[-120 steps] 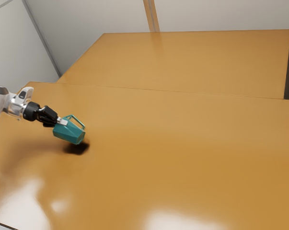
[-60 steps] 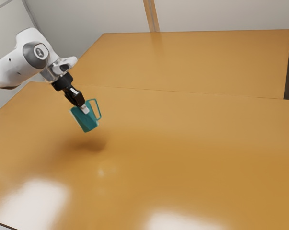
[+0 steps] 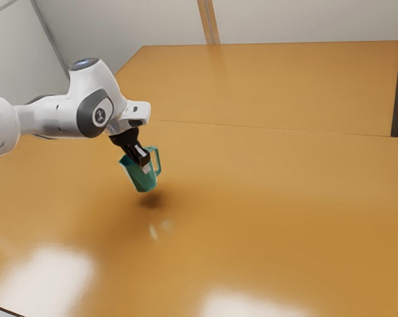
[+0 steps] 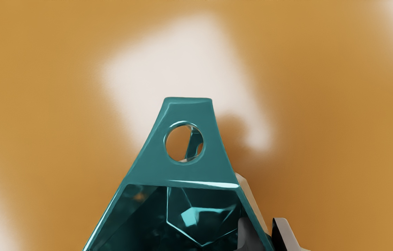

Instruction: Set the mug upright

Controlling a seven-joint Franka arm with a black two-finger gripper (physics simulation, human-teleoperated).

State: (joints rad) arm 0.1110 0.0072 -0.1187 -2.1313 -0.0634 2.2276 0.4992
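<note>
Over the table [image 3: 284,211], the gripper [image 3: 146,168], pinching the mug [image 3: 139,180], has come lower

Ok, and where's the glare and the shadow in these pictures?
Exterior view: white glare on the table at the lower left and bottom middle, with a soft dark shadow below the mug; wrist view: a blurry-edged white patch beyond the handle.
</note>
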